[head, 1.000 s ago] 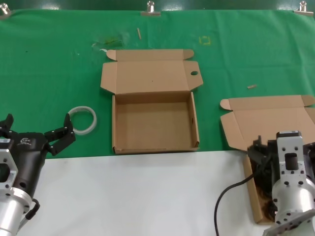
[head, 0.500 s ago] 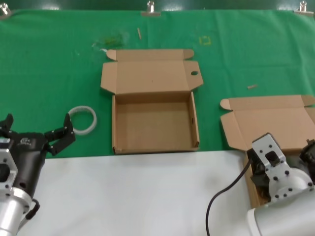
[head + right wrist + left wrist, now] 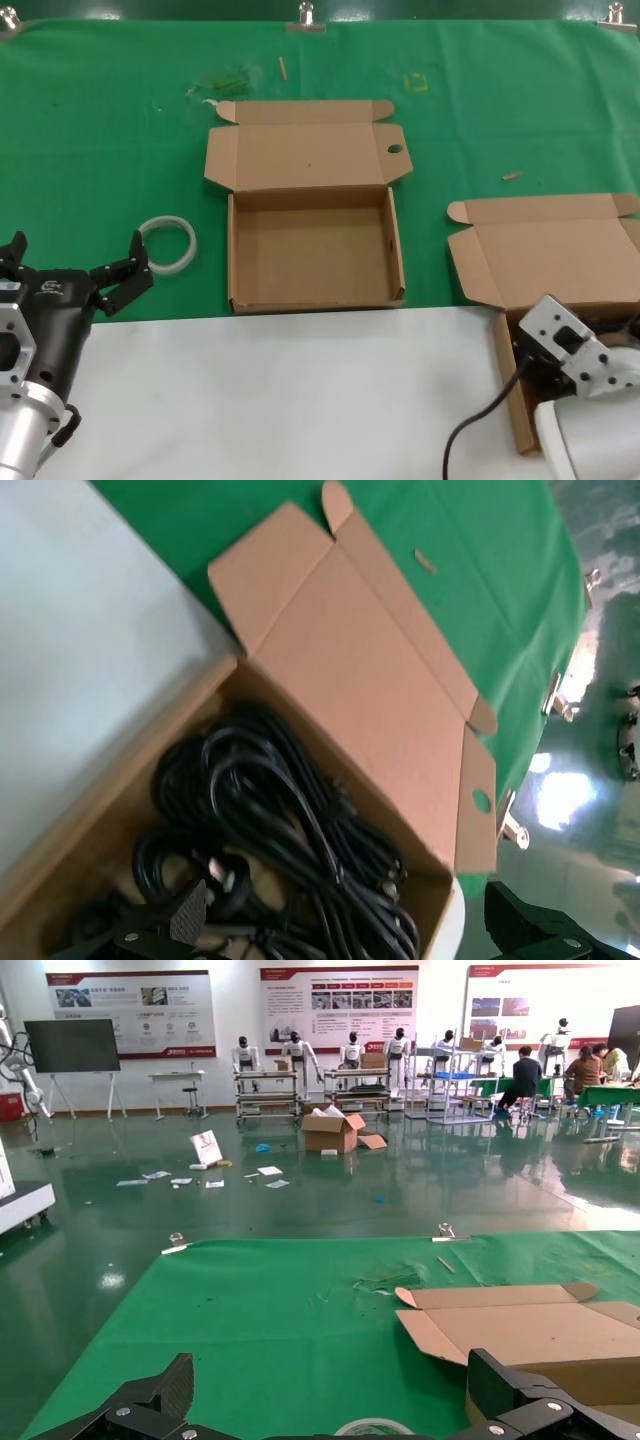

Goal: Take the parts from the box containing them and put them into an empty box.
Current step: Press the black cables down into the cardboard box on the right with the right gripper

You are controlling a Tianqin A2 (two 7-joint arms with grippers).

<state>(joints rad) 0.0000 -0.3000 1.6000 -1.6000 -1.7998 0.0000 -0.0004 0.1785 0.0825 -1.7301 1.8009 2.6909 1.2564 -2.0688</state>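
Right gripper (image 3: pixel 340 925): jaws spread wide, empty — poised over the cables (image 3: pixel 285 850)
Cables: directly beneath it, inside the box (image 3: pixel 110 810)
Left gripper (image 3: pixel 75 270): open, idle — far off

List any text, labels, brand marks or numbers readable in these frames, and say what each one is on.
None can be read.
Left gripper: small pale mark on its black housing, too small to read.
Wall posters in the hall behind: print too small to read.
Both cardboard boxes, the empty box and the box of cables: no printing visible.
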